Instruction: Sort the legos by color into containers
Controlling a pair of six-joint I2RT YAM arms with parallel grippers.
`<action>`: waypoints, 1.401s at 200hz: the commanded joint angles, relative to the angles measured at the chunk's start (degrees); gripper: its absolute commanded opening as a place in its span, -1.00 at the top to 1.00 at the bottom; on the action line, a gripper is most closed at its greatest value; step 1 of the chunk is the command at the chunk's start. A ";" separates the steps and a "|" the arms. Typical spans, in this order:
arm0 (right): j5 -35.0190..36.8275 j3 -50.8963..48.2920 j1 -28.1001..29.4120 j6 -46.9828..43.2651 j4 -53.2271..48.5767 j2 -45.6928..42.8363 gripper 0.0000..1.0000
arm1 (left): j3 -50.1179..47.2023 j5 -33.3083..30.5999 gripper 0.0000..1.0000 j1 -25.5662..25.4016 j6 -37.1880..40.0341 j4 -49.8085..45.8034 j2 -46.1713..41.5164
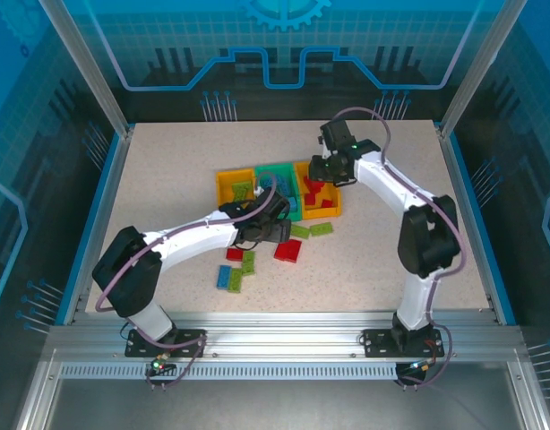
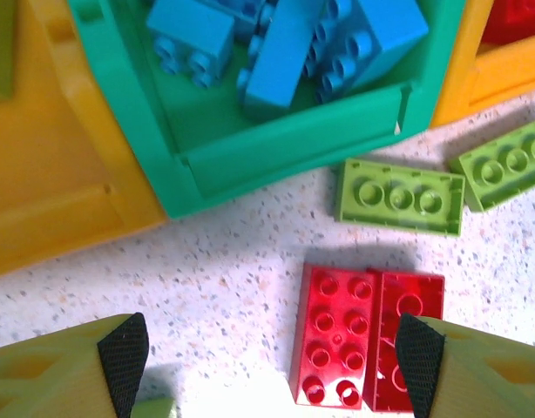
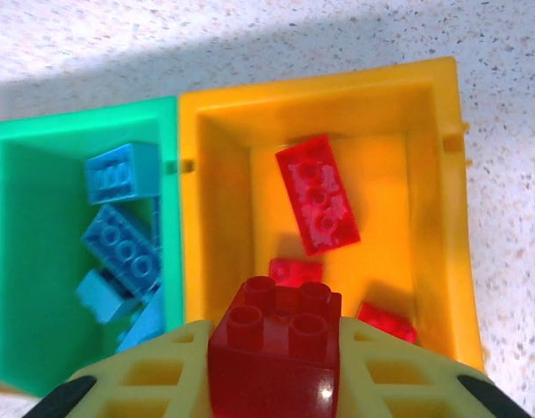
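overhead, the left hand [image 1: 266, 235] hung above the desk [image 1: 167, 197] just in front of three joined bins, close to a loose red lego [image 1: 288, 251]. two lime green legos [image 1: 299, 231] lay beside the bins. a light blue lego [image 1: 224, 276] lay with a few more green and red pieces nearer the arm bases. the right hand [image 1: 331, 172] hovered at the orange bin [image 1: 337, 206], the right end of the row, with the green bin [image 1: 275, 167] in the middle and the yellow bin [image 1: 220, 193] on the left.

from the left wrist, the left hand [image 2: 272, 366] was spread wide, its pads [image 2: 126, 361] well apart above the speckled desk. two red legos [image 2: 333, 335] lay side by side, the outer one right against the right-side pad in this view; whether they touched i could not tell. two lime green legos [image 2: 398, 196] lay just beyond, beside the green bin [image 2: 250, 165], which held light blue legos [image 2: 285, 52].

from the right wrist, the right hand [image 3: 276, 387] was pinching a red two-by-two lego [image 3: 276, 340] over the near side of the orange bin [image 3: 433, 174]. three red legos [image 3: 318, 193] lay inside that bin. next to it the green bin [image 3: 41, 218] held several light blue legos [image 3: 119, 174].
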 commanded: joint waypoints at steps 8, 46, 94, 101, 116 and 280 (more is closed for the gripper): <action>0.35 5.30 -0.84 -3.30 -3.68 5.44 0.38 | -3.24 -0.63 -0.59 -0.55 -5.00 -0.63 -3.61; 0.83 7.93 -0.85 -3.76 -4.35 8.49 0.20 | -7.99 -3.06 -0.71 -0.55 -10.49 -5.84 -7.88; -0.26 7.46 0.20 -3.97 -4.43 8.60 -0.14 | -14.78 -5.56 -0.77 0.64 -13.96 -8.33 -13.68; -0.26 7.31 0.37 -3.99 -4.39 8.33 -0.22 | -15.57 -5.74 -0.78 1.10 -14.38 -8.78 -14.77; -0.27 6.90 0.69 -3.90 -4.42 7.51 -0.34 | -17.28 -5.69 -0.78 2.38 -15.29 -9.36 -17.13; 0.56 5.68 2.50 -3.54 -5.33 4.54 -0.45 | -27.59 2.47 -0.24 14.27 -13.46 -0.99 -19.69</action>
